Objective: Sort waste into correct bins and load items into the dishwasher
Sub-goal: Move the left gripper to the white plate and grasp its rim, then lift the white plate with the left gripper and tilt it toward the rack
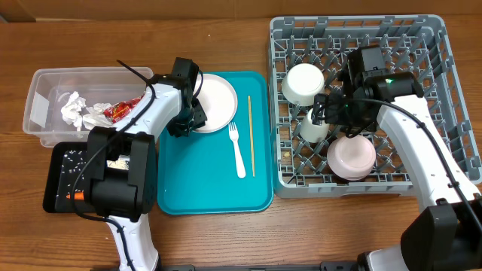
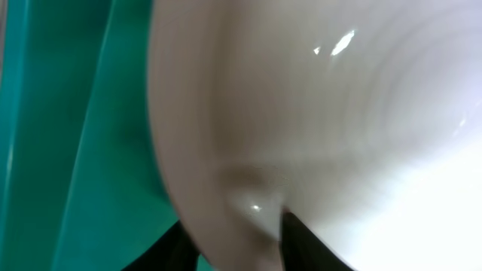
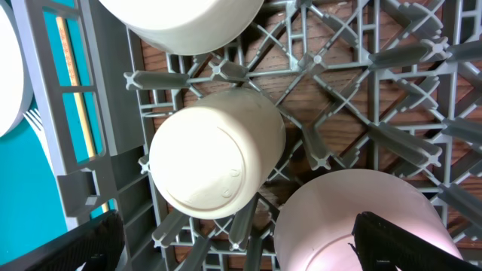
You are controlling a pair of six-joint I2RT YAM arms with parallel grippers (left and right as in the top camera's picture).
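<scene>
A white plate (image 1: 211,103) lies at the top left of the teal tray (image 1: 215,192). My left gripper (image 1: 183,124) is at its left edge. In the left wrist view the plate (image 2: 316,113) fills the frame, and the left gripper (image 2: 235,226) is closing on its rim, one finger under it and one inside. A white fork (image 1: 237,150) and a wooden chopstick (image 1: 251,135) lie on the tray. My right gripper (image 1: 334,124) hangs open over the dishwasher (image 1: 361,22), above a small white cup (image 3: 215,158) and a pink bowl (image 3: 339,226), holding nothing.
A white bowl (image 1: 303,83) sits upside down in the rack. The clear tub (image 1: 45,105) at the left holds white napkins (image 1: 75,111) and a red wrapper (image 1: 120,111). The black tray (image 1: 56,177) below it holds rice scraps and a carrot (image 1: 75,196).
</scene>
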